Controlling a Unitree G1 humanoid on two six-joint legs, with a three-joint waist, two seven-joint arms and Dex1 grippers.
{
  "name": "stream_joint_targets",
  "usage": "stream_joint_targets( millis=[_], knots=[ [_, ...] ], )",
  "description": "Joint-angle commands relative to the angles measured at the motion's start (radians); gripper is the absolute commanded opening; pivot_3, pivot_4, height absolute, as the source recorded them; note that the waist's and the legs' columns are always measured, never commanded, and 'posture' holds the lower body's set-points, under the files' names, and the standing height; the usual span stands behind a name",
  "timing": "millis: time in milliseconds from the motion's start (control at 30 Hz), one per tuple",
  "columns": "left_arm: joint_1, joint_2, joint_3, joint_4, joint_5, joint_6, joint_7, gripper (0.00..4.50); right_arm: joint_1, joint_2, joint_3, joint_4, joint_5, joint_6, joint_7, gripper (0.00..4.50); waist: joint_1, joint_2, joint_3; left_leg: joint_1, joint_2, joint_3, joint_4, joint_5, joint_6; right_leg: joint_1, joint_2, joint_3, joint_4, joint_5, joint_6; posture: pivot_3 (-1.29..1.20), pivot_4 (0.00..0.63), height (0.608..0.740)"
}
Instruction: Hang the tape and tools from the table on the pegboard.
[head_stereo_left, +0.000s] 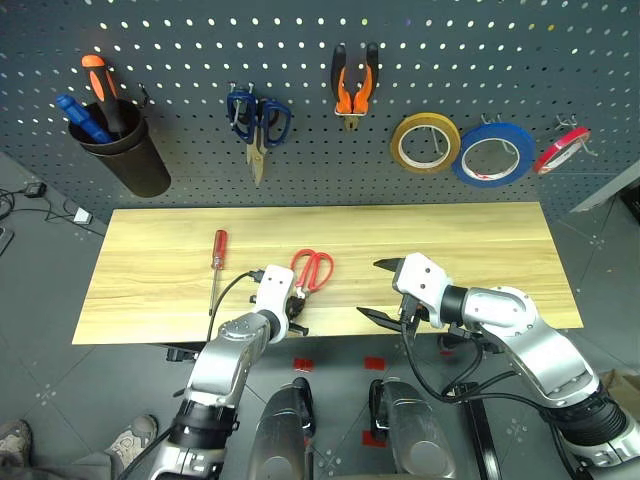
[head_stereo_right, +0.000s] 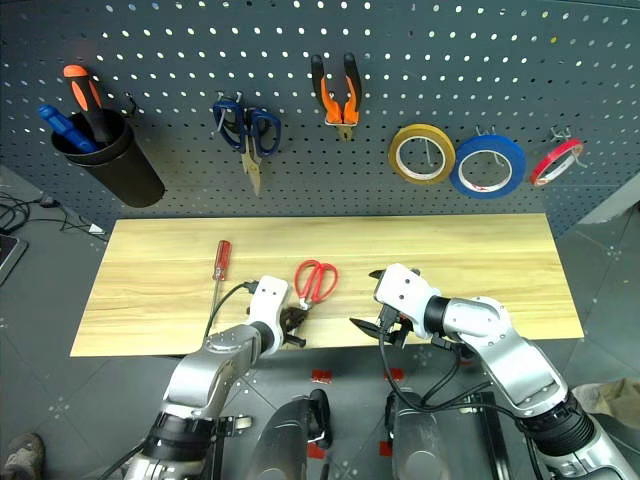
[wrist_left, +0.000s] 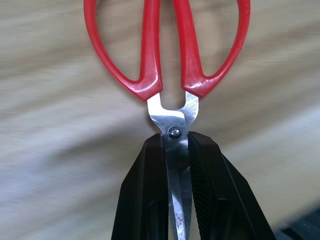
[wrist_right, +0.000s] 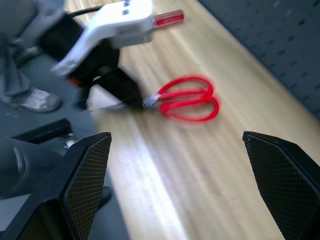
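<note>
While the red scissors (head_stereo_left: 312, 269) are held above the worktop (head_stereo_left: 480, 250), their blades sit clamped in the left gripper (head_stereo_left: 294, 305).
Left jaws: clenched on the scissor blades just below the pivot; red handles point away toward the pegboard (head_stereo_left: 200, 30).
Right gripper (head_stereo_left: 381, 291): jaws released, spread wide, hovering over the worktop's near edge, beside the scissors but apart from them.
Screwdriver (head_stereo_left: 217, 256): red handle, flat on the worktop, left of the scissors.
Blue tape (head_stereo_left: 492, 153): on the pegboard, between a yellow roll (head_stereo_left: 424, 142) and a red roll (head_stereo_left: 560, 150).
Pliers (head_stereo_left: 353, 86): hanging on the pegboard.
</note>
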Motion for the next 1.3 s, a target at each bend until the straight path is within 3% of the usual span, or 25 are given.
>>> stream_joint_targets(
  millis=[33,233,433,600,867,1167,1233,1300],
  knots=[
    [0.052,0.041,0.029,-0.192,0.009,-0.098,-0.009,0.3,0.003,-0.002,-0.071,-0.127,0.047,0.002,0.007,4.5,-0.006,0.0,0.0,0.0,0.0,0.0,0.0,0.0,0.0,0.0,0.0,0.0,0.0,0.0,0.0,-0.27,0.318,0.74],
    [0.113,0.044,0.118,-0.433,-0.055,-0.146,-0.011,0.3,0.002,-0.005,-0.132,-0.171,0.086,0.01,0.005,4.5,-0.012,0.0,0.0,0.0,-0.001,0.0,0.001,0.0,0.0,0.001,-0.001,0.001,0.0,0.0,0.0,-0.28,0.316,0.74],
    [0.121,0.116,0.161,-0.543,0.096,-0.287,0.073,0.3,-0.023,0.013,-0.164,-0.149,0.093,-0.008,-0.018,4.5,-0.016,0.0,0.0,0.0,-0.001,0.0,0.0,0.0,0.0,0.0,0.0,0.0,0.0,0.0,0.0,-0.26,0.305,0.74],
    [0.036,0.098,0.213,-0.475,0.118,-0.319,0.13,0.3,-0.057,0.018,-0.146,-0.102,0.064,-0.037,-0.018,4.5,-0.016,-0.002,-0.001,0.0,-0.001,0.0,0.001,0.0,0.001,0.001,0.0,0.0,0.001,0.0,0.0,-0.26,0.302,0.74],
    [-0.082,0.123,0.176,-0.341,0.123,-0.362,0.086,0.3,-0.149,0.064,-0.119,-0.012,0.028,-0.09,-0.023,4.5,-0.015,-0.002,-0.001,0.0,-0.001,0.0,0.001,0.0,0.001,0.001,0.0,0.0,0.001,0.001,0.0,-0.26,0.303,0.74],
    [-0.116,0.122,0.162,-0.238,0.142,-0.375,0.083,0.3,-0.173,0.087,-0.112,0.019,0.015,-0.116,-0.014,4.5,-0.016,-0.002,-0.001,0.0,-0.001,0.0,0.002,0.0,0.001,0.001,0.0,0.0,0.001,0.001,0.0,-0.27,0.305,0.74],
    [-0.123,0.13,0.15,-0.205,0.152,-0.348,0.075,1.03,-0.184,0.1,-0.11,0.028,0.015,-0.119,-0.018,4.5,-0.016,-0.002,-0.001,0.0,-0.001,0.0,0.002,0.0,0.001,0.001,0.0,0.0,0.001,0.001,0.0,-0.27,0.306,0.74],
    [-0.126,0.132,0.145,-0.194,0.16,-0.34,0.072,1.45,-0.19,0.112,-0.104,0.03,0.013,-0.121,-0.019,4.5,-0.017,-0.002,-0.001,0.0,-0.001,0.0,0.002,0.0,0.001,0.001,0.0,0.0,0.002,0.001,0.0,-0.27,0.306,0.74]
  ],
)
